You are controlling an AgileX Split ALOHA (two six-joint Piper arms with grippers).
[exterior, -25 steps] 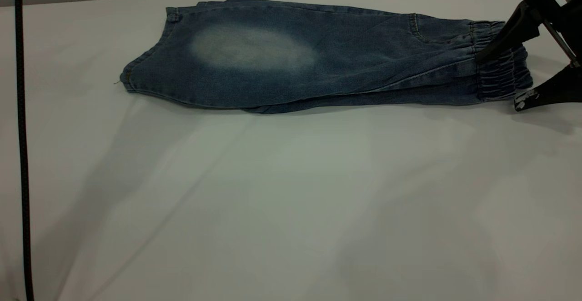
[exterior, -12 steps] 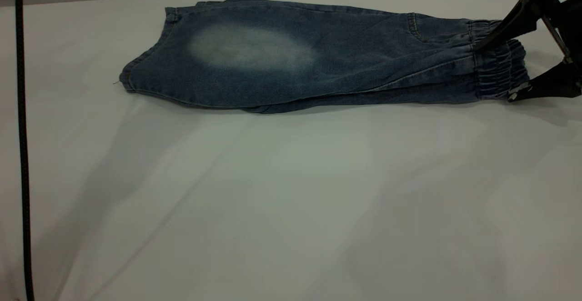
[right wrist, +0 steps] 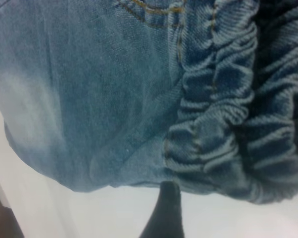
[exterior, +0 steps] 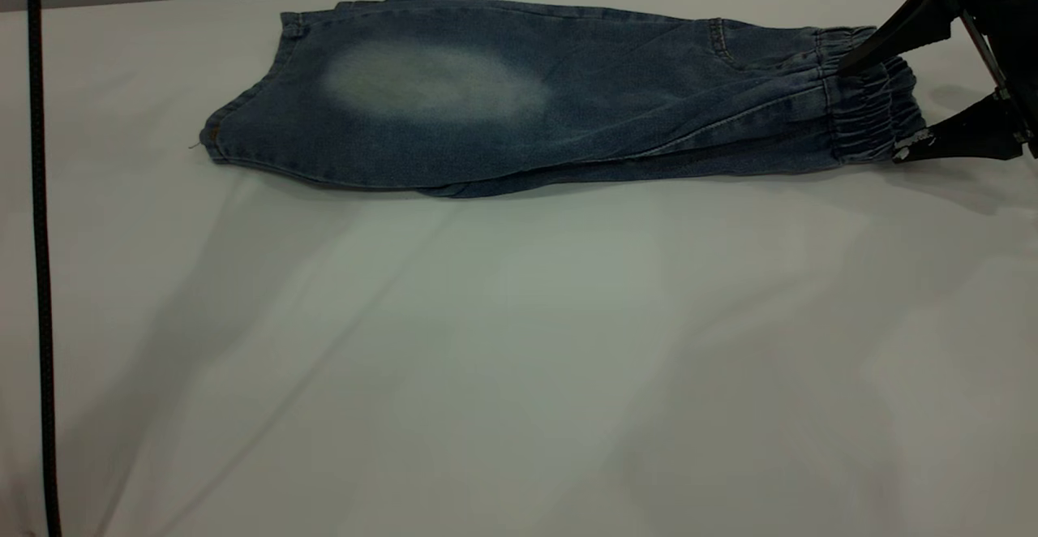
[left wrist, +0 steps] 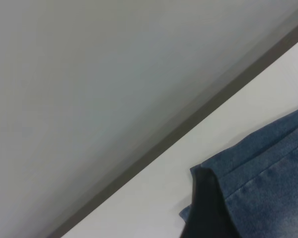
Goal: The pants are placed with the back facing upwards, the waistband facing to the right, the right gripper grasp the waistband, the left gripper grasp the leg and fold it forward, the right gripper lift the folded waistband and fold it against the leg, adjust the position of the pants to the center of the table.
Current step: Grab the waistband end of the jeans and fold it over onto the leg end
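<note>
Beside the matt black right gripper (exterior: 880, 107), the pants (exterior: 568, 107) are soft washed denim cloth with a pale faded patch, their waistband (right wrist: 223, 124) gathered into ribbed puckers and stitched in tan thread, lying on the smooth matt white table (exterior: 519, 358).

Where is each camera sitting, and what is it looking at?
Exterior view: sits outside the rig, looking across the table at the folded pants; the right tool shows, open around the waistband.
Left wrist view: on the left arm, looking past a pant hem to the table's edge; one dark finger shows.
Right wrist view: on the right arm, close over the waistband; one fingertip shows.
Shared: all three show the pants.
</note>
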